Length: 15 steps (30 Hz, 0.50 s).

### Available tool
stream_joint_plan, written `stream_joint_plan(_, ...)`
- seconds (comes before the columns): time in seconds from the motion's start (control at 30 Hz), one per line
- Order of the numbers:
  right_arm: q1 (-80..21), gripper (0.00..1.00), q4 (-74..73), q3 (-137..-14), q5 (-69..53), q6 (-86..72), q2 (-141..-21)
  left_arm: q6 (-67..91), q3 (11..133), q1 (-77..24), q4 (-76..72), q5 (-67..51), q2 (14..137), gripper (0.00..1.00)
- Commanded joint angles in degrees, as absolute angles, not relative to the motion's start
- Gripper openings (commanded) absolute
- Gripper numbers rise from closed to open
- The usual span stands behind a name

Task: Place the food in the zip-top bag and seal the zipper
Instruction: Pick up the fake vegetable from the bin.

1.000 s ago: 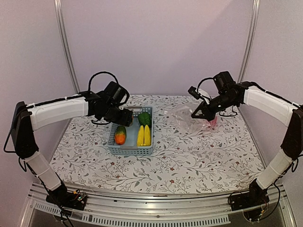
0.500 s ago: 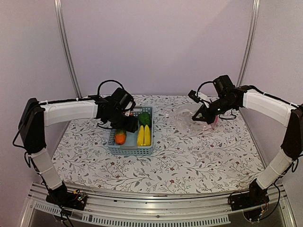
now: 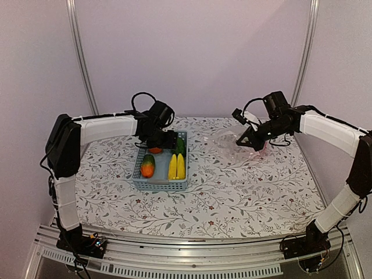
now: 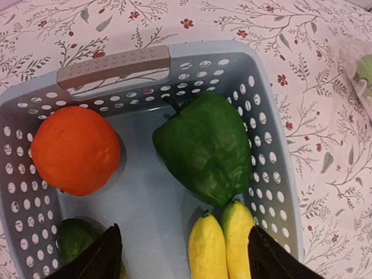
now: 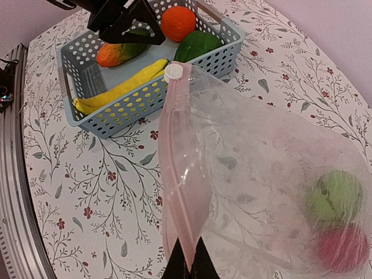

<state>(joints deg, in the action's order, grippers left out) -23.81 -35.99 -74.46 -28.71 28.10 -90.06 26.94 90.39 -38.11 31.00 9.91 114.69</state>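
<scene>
Hovering above the blue basket, the left gripper is held spread and empty, while the zip-top bag is pinched by the right gripper.
The pink-tinted zipper is clamped between the closed right fingers, over the floral cloth at 3 o'clock of the basket; a green piece and a red piece are seen inside the bag. In the basket, an orange is set at 9 o'clock of a green pepper, yellow bananas at 6 o'clock, an orange-green piece at 7 o'clock.

Food pieces: seven; basket: one; zip-top bag: one.
</scene>
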Motion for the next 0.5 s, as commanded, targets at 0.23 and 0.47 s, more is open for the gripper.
stream_joint_plan(0.23,-22.9,0.00,-34.4,-73.4,-26.8,27.6,-87.9,31.8,99.0,-34.6,29.9,10.5,121.3,0.75)
stream_joint_plan(0.47,-22.5,0.00,-34.2,-73.2,-26.7,27.5,-87.2,34.4,103.1,-34.1,31.8,10.5,125.3,0.74)
